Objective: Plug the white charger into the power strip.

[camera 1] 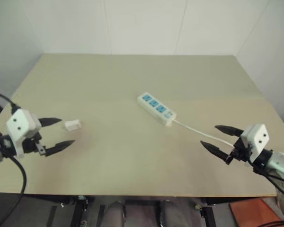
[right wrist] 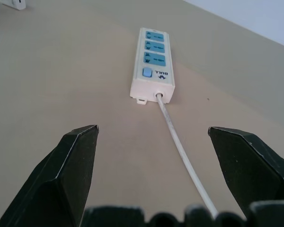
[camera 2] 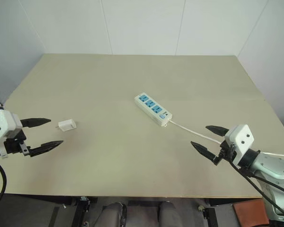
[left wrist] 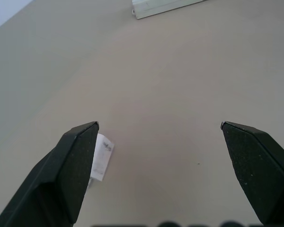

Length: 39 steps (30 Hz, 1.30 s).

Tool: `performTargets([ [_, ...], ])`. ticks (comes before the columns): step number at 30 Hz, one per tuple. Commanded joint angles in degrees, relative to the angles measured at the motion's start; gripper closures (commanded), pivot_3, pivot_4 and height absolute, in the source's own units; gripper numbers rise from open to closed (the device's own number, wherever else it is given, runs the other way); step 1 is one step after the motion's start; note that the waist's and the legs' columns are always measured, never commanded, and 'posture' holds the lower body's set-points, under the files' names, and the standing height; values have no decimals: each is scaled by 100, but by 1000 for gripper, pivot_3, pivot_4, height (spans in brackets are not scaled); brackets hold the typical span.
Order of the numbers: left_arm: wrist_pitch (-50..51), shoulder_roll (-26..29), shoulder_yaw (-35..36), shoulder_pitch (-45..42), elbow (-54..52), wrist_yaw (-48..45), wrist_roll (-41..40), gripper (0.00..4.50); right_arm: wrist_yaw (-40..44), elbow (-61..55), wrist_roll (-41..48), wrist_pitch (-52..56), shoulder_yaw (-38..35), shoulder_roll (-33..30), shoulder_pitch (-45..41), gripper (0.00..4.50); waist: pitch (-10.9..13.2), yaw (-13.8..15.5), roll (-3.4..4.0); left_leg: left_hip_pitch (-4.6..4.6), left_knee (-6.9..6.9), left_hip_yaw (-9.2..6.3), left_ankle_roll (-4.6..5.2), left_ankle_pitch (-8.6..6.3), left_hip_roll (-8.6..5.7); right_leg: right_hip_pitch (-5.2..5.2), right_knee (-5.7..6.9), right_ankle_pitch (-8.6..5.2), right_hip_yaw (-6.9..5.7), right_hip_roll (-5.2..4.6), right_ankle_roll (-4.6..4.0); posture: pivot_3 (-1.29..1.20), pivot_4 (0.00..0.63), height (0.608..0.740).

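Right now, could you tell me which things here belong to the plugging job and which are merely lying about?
Belong to the job:
- white charger, lying loose on the table
- power strip, all three sockets free
- left gripper, open near the charger
- right gripper, open

Lying about:
- nothing else on the table; the thin white cord is the strip's own

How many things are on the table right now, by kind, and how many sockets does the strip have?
Charger: 1
Power strip: 1, with its cord
Total on the table: 2
Blue sockets on the strip: 3, none with anything plugged in
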Motion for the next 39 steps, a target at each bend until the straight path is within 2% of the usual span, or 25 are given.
performTargets([
  [1,63,-139,126,-48,-251,68,-205,0,112,-133,125,-19,-388,-188,53,130,0,1,0,0,0,0,0,0,0,0,0,0,0,0,0,0,150,740],
  [10,78,-406,79,97,-370,140,-185,0,531,-4,284,113,-986,-754,75,130,1,-2,0,2,1,5,1,0,3,1,-1,1,5,3,2,0,150,740],
  [17,-124,-295,72,-47,-121,167,-1,0,420,-99,161,163,-729,-652,34,130,1,2,0,4,1,8,1,0,2,2,0,2,7,3,2,0,150,740],
  [21,-284,-84,-195,-505,247,44,200,0,346,-99,120,131,-583,-605,-65,130,1,17,0,3,1,8,0,0,2,2,1,2,6,3,2,0,150,740],
  [25,-387,-58,-532,-1101,537,-133,169,0,171,-8,32,125,-166,-443,-572,130,1,3,0,3,2,8,1,0,1,2,-1,3,7,4,4,0,150,740],
  [31,-363,-198,-760,-1362,556,-212,121,0,-560,1093,-618,34,1044,590,-2335,130,5,-177,-4,5,1,10,1,0,8,-3,2,4,13,12,4,0,150,740],
  [35,-325,-294,-827,-1418,487,-223,73,0,-806,1661,-1030,-109,1588,1182,-2962,130,8,-154,0,-10,1,12,0,0,20,-22,6,7,15,24,2,0,150,740],
  [39,-255,-367,-814,-1352,362,-174,35,0,-1243,2263,-1344,-251,1821,1715,-3414,130,8,-128,0,-72,12,12,0,0,20,-90,24,10,16,23,0,0,150,740],
])
